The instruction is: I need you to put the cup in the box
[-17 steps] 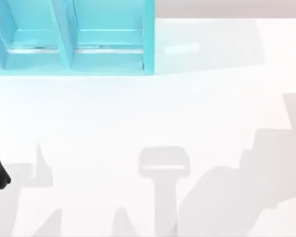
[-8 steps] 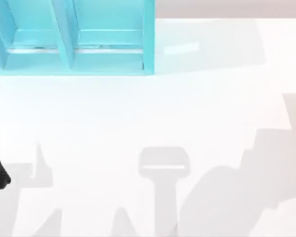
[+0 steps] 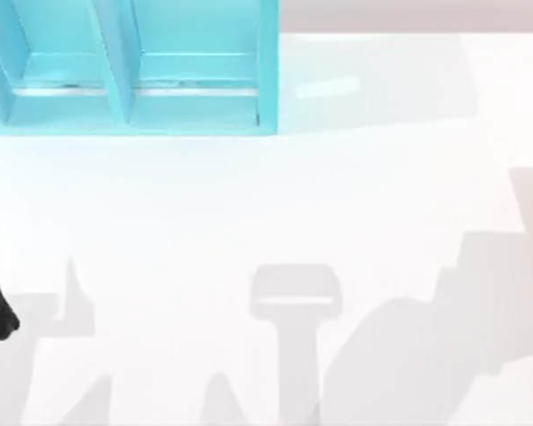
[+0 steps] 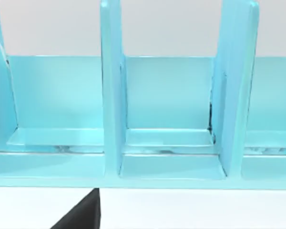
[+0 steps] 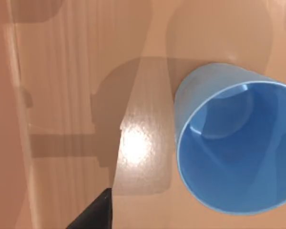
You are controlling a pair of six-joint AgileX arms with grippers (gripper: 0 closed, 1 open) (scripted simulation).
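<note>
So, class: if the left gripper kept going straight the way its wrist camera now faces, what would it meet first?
Probably the box: the left wrist view looks into its open middle compartment between two upright dividers, with bare table before it. Depth is uncertain.

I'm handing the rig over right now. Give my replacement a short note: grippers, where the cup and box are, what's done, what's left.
Left arm: parked at the top view's left edge, its wrist camera facing the light blue box. A dark fingertip shows in that view; finger state can't be told.
Right arm: its wrist camera looks down on the blue cup. A dark fingertip shows beside the cup, not touching it.
Cup: upright, open end up, empty, not gripped.
Box: at the table's far left in the top view, compartments empty as far as visible.
Done: nothing placed.
Left: grasp the cup, carry it over, set it in a compartment.
</note>
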